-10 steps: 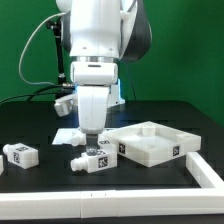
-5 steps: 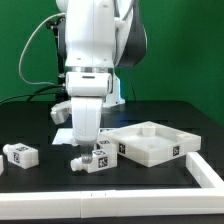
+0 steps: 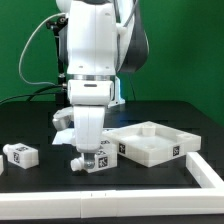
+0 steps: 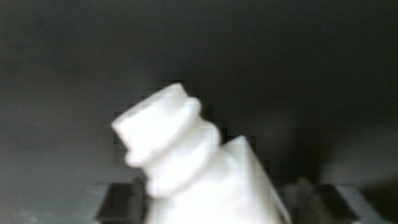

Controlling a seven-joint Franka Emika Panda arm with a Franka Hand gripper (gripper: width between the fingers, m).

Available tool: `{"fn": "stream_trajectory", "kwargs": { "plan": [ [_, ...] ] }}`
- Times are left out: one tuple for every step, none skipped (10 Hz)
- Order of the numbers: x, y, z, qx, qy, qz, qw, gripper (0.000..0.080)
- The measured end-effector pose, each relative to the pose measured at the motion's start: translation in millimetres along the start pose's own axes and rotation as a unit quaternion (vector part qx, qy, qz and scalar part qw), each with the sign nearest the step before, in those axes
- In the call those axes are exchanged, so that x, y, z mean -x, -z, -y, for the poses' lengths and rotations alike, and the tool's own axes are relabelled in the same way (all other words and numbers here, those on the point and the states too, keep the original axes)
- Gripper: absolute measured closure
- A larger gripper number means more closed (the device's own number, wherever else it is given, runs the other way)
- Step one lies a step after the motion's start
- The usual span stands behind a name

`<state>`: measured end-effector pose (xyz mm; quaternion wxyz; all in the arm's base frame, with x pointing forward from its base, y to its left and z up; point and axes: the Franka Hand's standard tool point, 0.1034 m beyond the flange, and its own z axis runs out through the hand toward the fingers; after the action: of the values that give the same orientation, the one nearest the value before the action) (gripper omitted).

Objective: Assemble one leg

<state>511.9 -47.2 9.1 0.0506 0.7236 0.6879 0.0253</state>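
Black table point(image 3: 45, 178): leg point(image 3: 98, 161) between hand point(image 3: 85, 152) fingers.

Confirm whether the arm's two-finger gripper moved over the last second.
Yes: the gripper dropped toward the small white tagged leg, judged against the large flat white square piece.

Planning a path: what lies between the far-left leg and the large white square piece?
Exterior view: a second leg, with the gripper down at it.

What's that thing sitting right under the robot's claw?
A small white leg with black-and-white tags, lying on the black table. The claw covers part of it, but it is not actually gripping the leg yet.
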Motion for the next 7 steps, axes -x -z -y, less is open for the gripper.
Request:
{"fn": "stream_trajectory", "kwargs": {
  "plan": [
    [0.3, 0.0, 0.0, 0.000, 0.000, 0.000, 1.000, 0.0459],
    [6.4, 1.6, -1.0, 0.000, 0.004, 0.002, 1.000, 0.0487],
    [29.9, 11.2, -4.9, 0.003, -0.005, 0.011, 1.000, 0.0515],
    [53.4, 21.7, -6.7, 0.009, -0.026, 0.019, 0.999, 0.0515],
    [73.5, 30.2, -0.5, 0.012, -0.049, 0.026, 0.998, 0.0515],
    [86.1, 36.0, 11.7, 0.009, -0.082, 0.031, 0.996, 0.0515],
    [91.3, 41.6, 21.0, 0.007, -0.111, 0.033, 0.993, 0.0515]
  ]
}}
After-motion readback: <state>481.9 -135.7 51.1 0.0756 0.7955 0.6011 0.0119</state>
